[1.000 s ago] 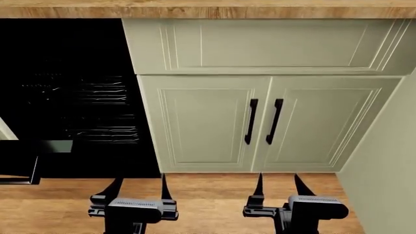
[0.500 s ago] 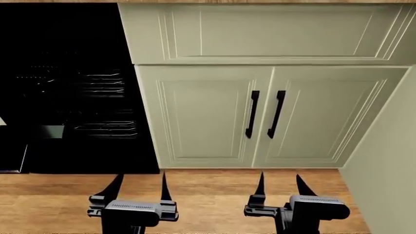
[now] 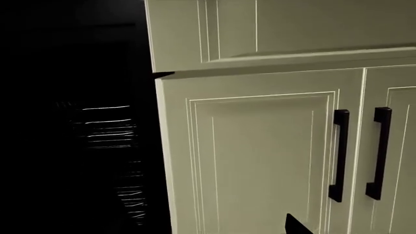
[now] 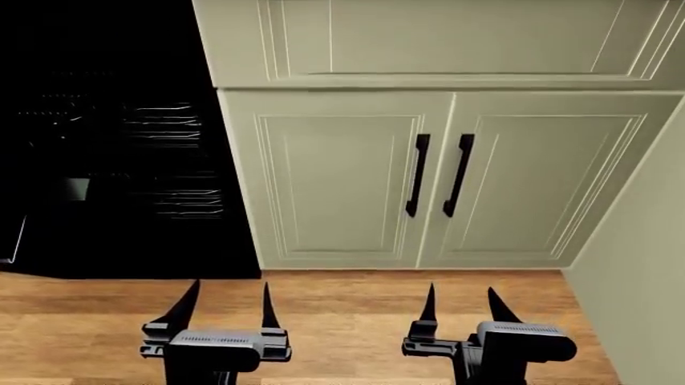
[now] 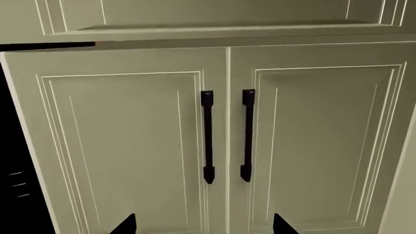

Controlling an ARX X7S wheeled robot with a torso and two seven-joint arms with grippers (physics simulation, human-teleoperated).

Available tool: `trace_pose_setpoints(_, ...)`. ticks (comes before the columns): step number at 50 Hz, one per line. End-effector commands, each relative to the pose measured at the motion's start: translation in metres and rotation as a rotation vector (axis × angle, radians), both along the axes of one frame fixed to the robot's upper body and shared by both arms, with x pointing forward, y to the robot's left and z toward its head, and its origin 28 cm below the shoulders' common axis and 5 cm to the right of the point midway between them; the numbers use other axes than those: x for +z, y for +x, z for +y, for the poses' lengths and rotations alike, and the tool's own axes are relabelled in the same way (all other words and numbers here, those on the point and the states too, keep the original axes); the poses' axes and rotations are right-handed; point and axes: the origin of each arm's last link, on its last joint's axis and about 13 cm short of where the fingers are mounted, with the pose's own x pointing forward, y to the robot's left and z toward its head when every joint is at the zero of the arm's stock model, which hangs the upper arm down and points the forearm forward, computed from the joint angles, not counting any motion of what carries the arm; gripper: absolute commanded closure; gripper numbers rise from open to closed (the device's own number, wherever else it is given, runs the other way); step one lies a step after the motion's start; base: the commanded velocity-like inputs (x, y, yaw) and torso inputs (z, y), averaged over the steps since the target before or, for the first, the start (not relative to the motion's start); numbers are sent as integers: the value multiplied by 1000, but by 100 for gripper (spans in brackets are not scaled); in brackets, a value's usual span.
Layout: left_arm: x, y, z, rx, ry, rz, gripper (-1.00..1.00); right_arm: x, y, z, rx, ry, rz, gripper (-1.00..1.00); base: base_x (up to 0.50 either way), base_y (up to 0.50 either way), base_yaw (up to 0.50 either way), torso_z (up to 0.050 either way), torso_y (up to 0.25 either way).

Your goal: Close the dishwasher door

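The dishwasher (image 4: 118, 160) is a black open cavity with wire racks (image 4: 160, 120) at the head view's left. At the far left edge a black slab with a thin pale rim (image 4: 15, 239) seems to be part of the dishwasher door. The rest of the door merges with the dark. My left gripper (image 4: 230, 287) is open and empty over the wooden floor, short of the cavity's right corner. My right gripper (image 4: 461, 290) is open and empty in front of the pale green doors. In the left wrist view only one fingertip (image 3: 295, 226) shows. The right wrist view shows both of the right gripper's fingertips (image 5: 126, 225) apart.
Pale green cabinet doors (image 4: 332, 184) with two vertical black handles (image 4: 418, 175) stand right of the dishwasher, with a drawer front (image 4: 428, 40) above. A pale green wall (image 4: 642, 265) closes the right side. Wooden floor (image 4: 342, 321) lies under both grippers.
The view has dropped: the wooden counter edge has left the top and the cabinets sit higher in the frame. The black slab at the left has drifted left and up. Both grippers stay open.
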Motion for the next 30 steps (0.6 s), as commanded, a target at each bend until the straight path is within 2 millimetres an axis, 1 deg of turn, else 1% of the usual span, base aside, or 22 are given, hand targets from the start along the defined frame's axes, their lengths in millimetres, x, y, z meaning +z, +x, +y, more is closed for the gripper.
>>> trace_pose_setpoints(1,0,0,0,13,13,-11,-100,0,-1,0,3,4,-3,-100,0,0,0,-50,0)
trace_pose_setpoints(30,-3,1,-1,51,73,13,-100,0,0,-1,-7,8,-6,-100,0,0,0,-50,0)
